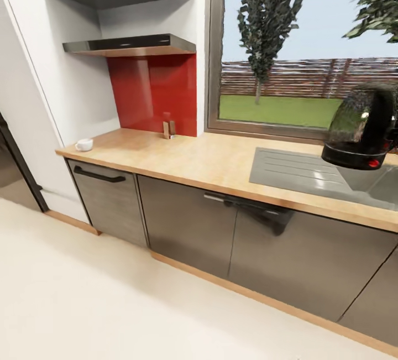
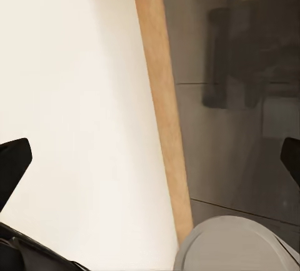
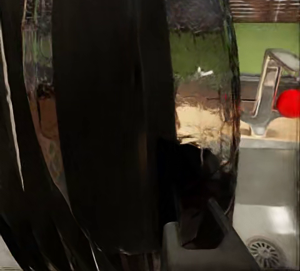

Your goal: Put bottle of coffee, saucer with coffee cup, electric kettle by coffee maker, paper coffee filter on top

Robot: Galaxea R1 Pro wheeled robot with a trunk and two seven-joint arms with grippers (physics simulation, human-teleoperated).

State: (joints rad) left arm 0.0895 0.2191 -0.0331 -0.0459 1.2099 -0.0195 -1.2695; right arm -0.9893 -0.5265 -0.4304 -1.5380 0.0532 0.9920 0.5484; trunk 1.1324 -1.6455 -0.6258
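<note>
The electric kettle (image 1: 362,128), dark rounded glass with a red switch (image 1: 374,163), hangs in the air above the steel sink (image 1: 298,175) at the right of the kitchen countertop (image 1: 193,158). Its black handle (image 3: 106,108) sits close in the right wrist view, with my right gripper (image 3: 190,230) shut on it. A small white coffee cup (image 1: 84,144) stands at the countertop's far left end. My left gripper (image 2: 150,162) is open and empty, low over the floor by the cabinet plinth (image 2: 164,102). The coffee maker, bottle of coffee, paper coffee filter and saucer are out of view.
A small brown object (image 1: 168,128) stands against the red backsplash. Two dark shelves (image 1: 130,46) hang above the counter's left part. The faucet (image 3: 272,90) rises behind the sink. A window spans the wall behind. Glossy grey cabinets (image 1: 188,222) run below, with pale floor (image 1: 110,304) in front.
</note>
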